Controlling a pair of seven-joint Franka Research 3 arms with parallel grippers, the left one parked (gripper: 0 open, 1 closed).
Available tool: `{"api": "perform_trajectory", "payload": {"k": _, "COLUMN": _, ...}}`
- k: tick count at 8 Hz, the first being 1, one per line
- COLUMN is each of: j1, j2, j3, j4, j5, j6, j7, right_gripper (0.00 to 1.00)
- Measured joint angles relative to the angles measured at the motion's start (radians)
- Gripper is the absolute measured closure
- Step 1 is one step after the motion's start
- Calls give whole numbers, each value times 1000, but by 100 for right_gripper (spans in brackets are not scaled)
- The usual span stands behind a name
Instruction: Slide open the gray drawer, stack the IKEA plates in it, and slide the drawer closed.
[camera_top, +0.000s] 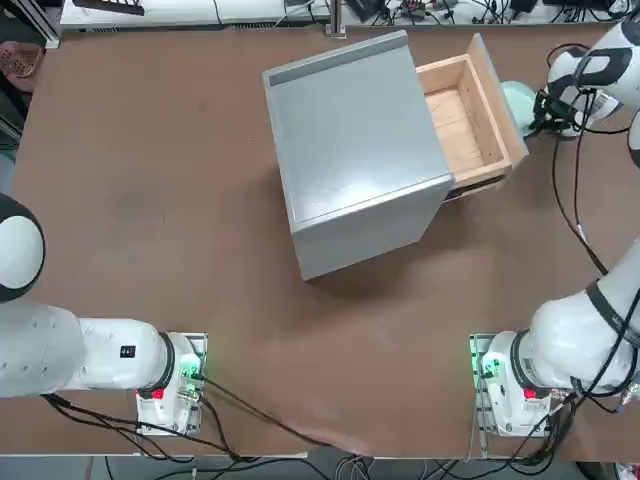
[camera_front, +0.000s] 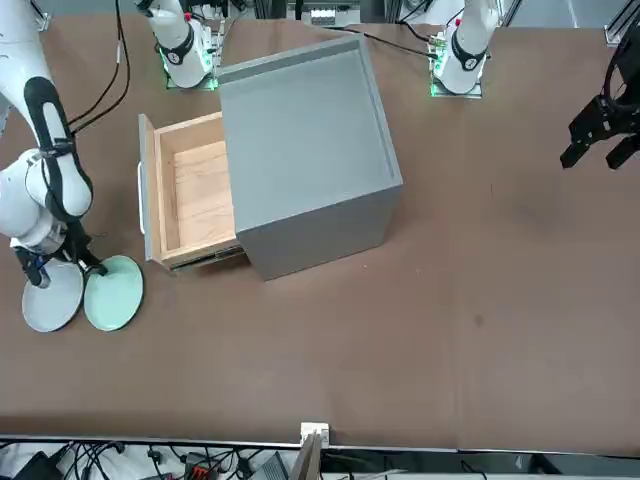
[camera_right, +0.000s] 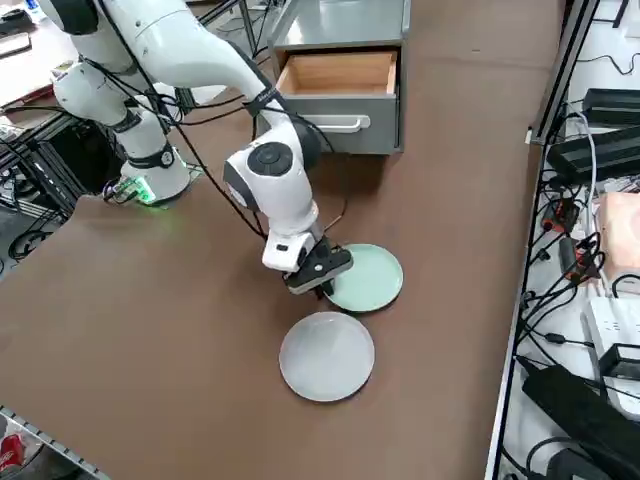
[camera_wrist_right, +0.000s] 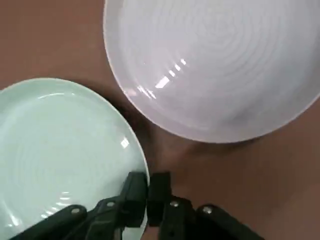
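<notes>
- My right gripper (camera_wrist_right: 147, 192) had closed on the rim of the green plate (camera_wrist_right: 60, 155), on the table in front of the open drawer (camera_top: 466, 125).
- The gray plate (camera_wrist_right: 215, 65) lay just beside the green plate.
- I judged a slow, level lift best, since a rim pinch could slip.
- The wrist hid the pinch from overhead; I couldn't tell how deep the rim sat.

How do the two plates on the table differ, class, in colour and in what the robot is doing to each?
The mint green plate has the right gripper shut on its rim; the whitish gray plate lies untouched. In the side view, the green one lies nearer the open gray drawer. Both are round, ridged, side by side on the table.
</notes>
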Motion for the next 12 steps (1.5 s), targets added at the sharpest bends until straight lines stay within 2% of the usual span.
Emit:
{"api": "perform_trajectory", "payload": {"k": 1, "j1": 1, "j2": -23, "j3": 5, "j4": 21, "j5": 0, "j6": -45, "j7": -2, "right_gripper": 100}}
{"api": "perform_trajectory", "payload": {"k": 3, "j1": 5, "j2": -118, "j3": 18, "j4": 51, "j5": -1, "j6": -192, "j7": -30, "right_gripper": 100}}
{"api": "perform_trajectory", "payload": {"k": 5, "j1": 4, "j2": -217, "j3": 19, "j4": 139, "j5": -1, "j6": -445, "j7": -102, "right_gripper": 100}}
{"api": "perform_trajectory", "payload": {"k": 7, "j1": -1, "j2": -288, "j3": 13, "j4": 288, "j5": 6, "j6": -717, "j7": -162, "right_gripper": 100}}
{"api": "perform_trajectory", "payload": {"k": 8, "j1": -1, "j2": -323, "j3": 13, "j4": 338, "j5": 61, "j6": -819, "j7": -185, "right_gripper": 100}}
{"api": "perform_trajectory", "payload": {"k": 10, "j1": 12, "j2": -392, "j3": 27, "j4": 360, "j5": 170, "j6": -951, "j7": -218, "right_gripper": 100}}
{"api": "perform_trajectory", "payload": {"k": 12, "j1": 83, "j2": -439, "j3": 40, "j4": 359, "j5": 168, "j6": -1010, "j7": -227, "right_gripper": 100}}
